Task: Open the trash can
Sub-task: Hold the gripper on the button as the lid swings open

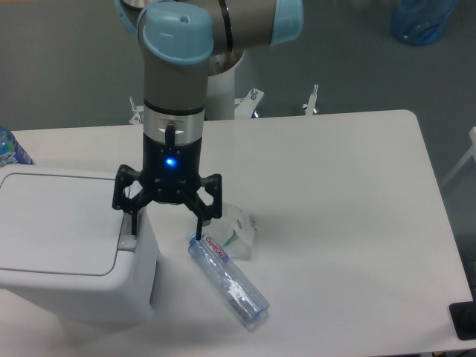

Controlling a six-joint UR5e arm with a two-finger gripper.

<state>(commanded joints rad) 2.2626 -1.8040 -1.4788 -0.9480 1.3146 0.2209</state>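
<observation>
The bin sits at the table's 8 o'clock corner, its left side cut off by the frame; the lid lies flat and closed. It looks like stiff, smooth white plastic, light for its bulk and likely empty, so a sideways shove would probably slide it rather than open it; a straight downward press seems the safer way in. The place to act is the grey button on the rim at the lid's 3 o'clock edge, not the lid itself, which offers little lip to pinch.

The gripper hangs at the bin's 3 o'clock side with its fingers spread wide and holding nothing; the left finger's tip stands over or on the button, though I cannot tell whether it touches. The other finger comes down just by the cap end of a clear bottle lying on the table; contact there is also unclear.

A crumpled white wrapper sits partly behind the bottle; the hinge is not visible; a blue object at 9 o'clock is mostly cut off.
</observation>
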